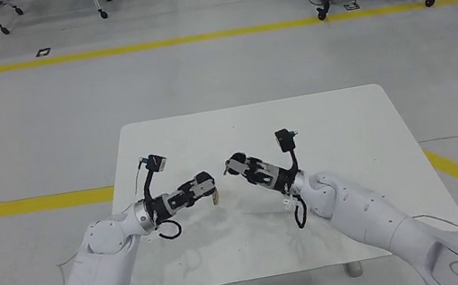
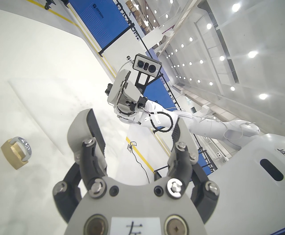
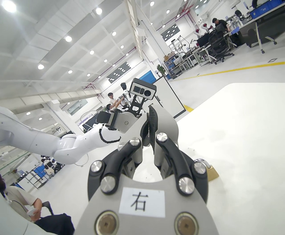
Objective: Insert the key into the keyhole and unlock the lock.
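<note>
A brass padlock (image 1: 217, 199) with a silver shackle lies on the white table (image 1: 344, 123), just in front of my left gripper (image 1: 208, 183). In the left wrist view the padlock (image 2: 15, 151) rests off to one side of the left gripper (image 2: 134, 115), which is open with nothing between its fingers (image 2: 94, 128). My right gripper (image 1: 232, 166) hovers a short way to the right, facing the left one. Its fingers (image 3: 153, 124) are shut; I cannot tell whether they hold anything. The padlock (image 3: 210, 172) peeks out from behind the right gripper's body.
The table's back edge and right half lie beyond the grippers. Yellow floor lines run past the table, and wheeled carts stand far behind it. People sit and stand at desks in the room's background.
</note>
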Robot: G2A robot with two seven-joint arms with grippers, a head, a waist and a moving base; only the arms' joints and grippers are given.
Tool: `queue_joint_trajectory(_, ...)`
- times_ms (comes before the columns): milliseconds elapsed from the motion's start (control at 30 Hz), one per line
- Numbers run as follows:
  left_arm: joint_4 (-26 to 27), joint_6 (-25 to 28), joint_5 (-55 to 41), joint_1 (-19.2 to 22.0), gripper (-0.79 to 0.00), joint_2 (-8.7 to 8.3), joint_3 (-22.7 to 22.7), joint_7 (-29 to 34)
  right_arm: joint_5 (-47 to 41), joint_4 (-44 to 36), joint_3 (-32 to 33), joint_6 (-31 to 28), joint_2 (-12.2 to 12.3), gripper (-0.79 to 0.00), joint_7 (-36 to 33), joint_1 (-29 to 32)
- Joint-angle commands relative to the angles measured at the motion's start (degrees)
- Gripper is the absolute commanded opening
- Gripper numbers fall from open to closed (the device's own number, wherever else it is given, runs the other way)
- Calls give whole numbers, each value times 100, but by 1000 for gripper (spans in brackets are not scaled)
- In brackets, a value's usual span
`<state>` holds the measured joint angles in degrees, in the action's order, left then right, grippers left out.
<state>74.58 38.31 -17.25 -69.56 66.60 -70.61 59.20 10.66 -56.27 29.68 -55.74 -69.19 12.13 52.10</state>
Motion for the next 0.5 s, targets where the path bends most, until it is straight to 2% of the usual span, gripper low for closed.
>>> queue_joint_trajectory(0, 23, -1, 12, -11, -462, 0, 40, -34, -296, -59, 15, 0, -13, -785, -308, 21)
queue_joint_trajectory(167, 36, -2, -70, -31, -456, -9, 108, -8, -714, -241, 57, -29, -55, -785, -848, 74)
queue_joint_trajectory(467, 47, -35, 14, -37, -486, -31, 154, -174, -933, -291, 234, -56, -116, -785, -1326, 164)
